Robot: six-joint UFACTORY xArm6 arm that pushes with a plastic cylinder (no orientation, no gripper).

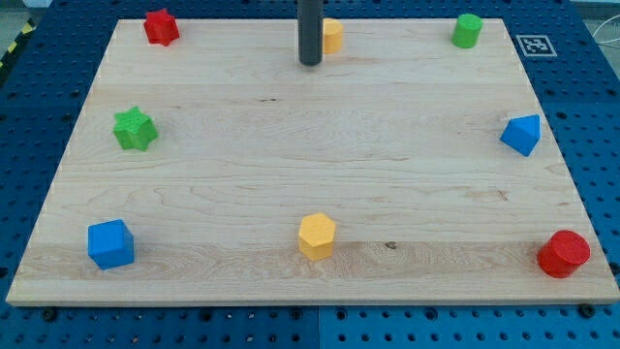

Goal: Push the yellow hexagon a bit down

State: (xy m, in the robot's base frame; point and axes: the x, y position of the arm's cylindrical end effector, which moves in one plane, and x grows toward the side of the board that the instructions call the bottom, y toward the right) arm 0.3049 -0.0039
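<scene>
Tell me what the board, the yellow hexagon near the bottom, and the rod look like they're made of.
Board: pale wood, matte, going by its grain lines and a small knot. Yellow hexagon: probably painted wood or plastic, with uniform colour and a soft sheen; I can't tell which. Rod, ending at my tip: dark, smooth, possibly metal or plastic.

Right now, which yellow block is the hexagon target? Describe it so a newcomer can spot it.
Start at the wooden board and follow its bottom edge to the middle. The yellow hexagon block stands there alone, between the blue cube and the red cylinder. The other yellow block sits at the top edge, beside my tip.
</scene>
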